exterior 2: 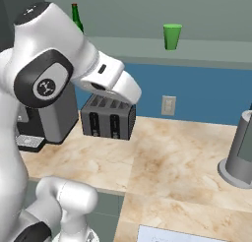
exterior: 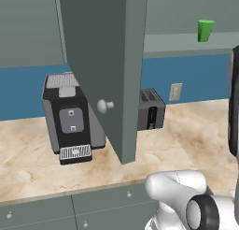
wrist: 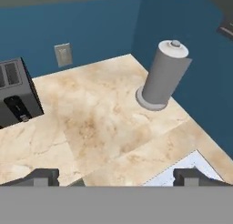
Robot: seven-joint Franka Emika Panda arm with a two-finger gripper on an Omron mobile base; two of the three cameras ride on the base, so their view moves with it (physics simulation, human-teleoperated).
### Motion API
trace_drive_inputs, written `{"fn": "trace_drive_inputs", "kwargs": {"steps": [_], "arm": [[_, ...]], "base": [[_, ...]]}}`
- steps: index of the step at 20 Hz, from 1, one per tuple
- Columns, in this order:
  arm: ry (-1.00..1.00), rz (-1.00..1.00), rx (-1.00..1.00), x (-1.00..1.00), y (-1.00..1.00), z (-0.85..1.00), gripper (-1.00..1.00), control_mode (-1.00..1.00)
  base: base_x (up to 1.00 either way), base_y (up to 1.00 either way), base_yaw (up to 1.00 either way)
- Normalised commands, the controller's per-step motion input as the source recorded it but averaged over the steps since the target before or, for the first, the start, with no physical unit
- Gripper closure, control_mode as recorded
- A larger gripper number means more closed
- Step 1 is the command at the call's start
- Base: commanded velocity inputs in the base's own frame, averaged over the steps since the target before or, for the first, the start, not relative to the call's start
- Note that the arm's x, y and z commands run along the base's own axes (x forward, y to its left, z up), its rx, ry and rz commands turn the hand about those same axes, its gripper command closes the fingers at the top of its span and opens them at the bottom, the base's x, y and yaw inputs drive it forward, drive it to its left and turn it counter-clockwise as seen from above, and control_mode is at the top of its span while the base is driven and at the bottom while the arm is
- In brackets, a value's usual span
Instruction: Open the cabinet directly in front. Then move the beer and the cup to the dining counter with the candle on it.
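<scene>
The cabinet door [exterior: 100,61] stands swung open toward me, its round pale knob [exterior: 105,105] facing left. On the cabinet's bottom shelf [exterior: 186,39] stands the green cup [exterior: 205,30] [exterior 2: 172,37], upright. The dark green beer [exterior 2: 76,17] stands on the same shelf to the cup's left, partly behind my arm. My gripper [wrist: 117,177] is open with nothing between its fingertips [wrist: 43,176]. It hangs above the marble worktop and looks down at it, well below the shelf. The dining counter is out of view.
On the worktop [exterior: 196,131] stand a coffee machine [exterior: 70,117], a toaster [exterior: 150,110] [exterior 2: 108,118] [wrist: 16,93] and a grey paper-towel roll [exterior 2: 241,152] [wrist: 164,75] in the right corner. A wall outlet [exterior: 175,91] sits on the blue backsplash. Drawers [exterior: 93,205] run below.
</scene>
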Motion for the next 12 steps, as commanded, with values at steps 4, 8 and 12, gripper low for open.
{"fn": "trace_drive_inputs", "kwargs": {"steps": [4,8,12], "arm": [[-0.04,0.14,0.13,0.40,1.00,0.16,-1.00,-1.00],[-0.13,0.20,0.04,0.40,1.00,0.00,-1.00,-1.00],[-0.34,0.26,0.00,0.46,0.95,-0.59,-1.00,-1.00]], "base": [[0.00,0.00,0.00],[0.00,0.00,0.00],[0.00,0.00,0.00]]}}
